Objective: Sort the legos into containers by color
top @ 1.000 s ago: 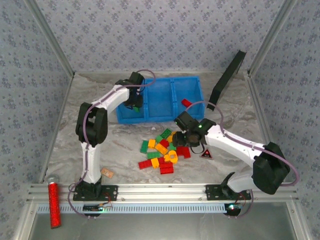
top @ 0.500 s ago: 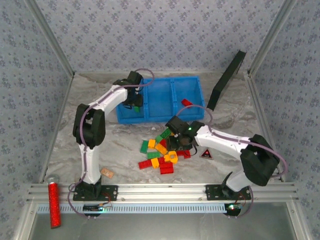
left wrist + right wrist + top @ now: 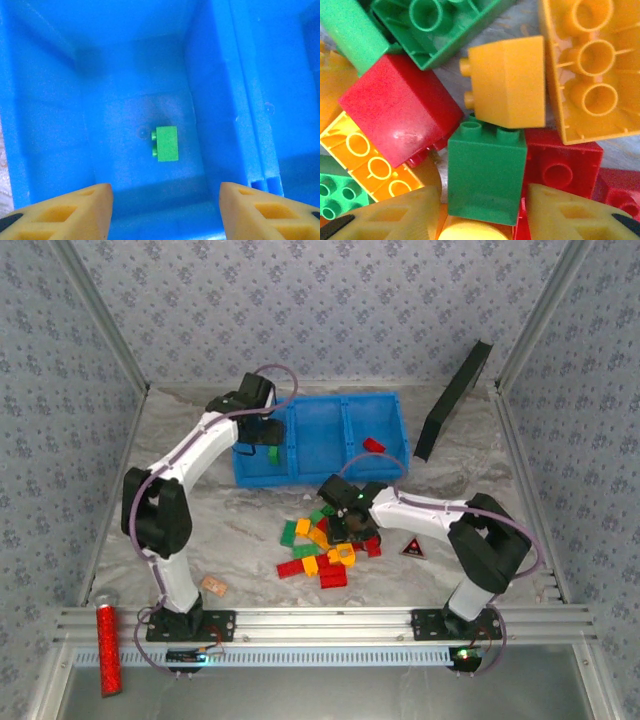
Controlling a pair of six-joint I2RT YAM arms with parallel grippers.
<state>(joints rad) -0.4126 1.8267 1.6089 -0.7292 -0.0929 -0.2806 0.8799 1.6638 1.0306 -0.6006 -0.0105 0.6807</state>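
In lego pile (image 3: 325,545), green two-stud brick (image 3: 486,170) straddled by right gripper (image 3: 482,202), grip unclear; left gripper (image 3: 165,202) apart.

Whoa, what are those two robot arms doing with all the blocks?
They are sorting lego bricks by color into a blue bin. The left pincer hangs open over the bin's left compartment, where one green brick lies. The right pincer is down in the pile, its fingers on either side of a second green brick; whether it grips it yet is unclear.
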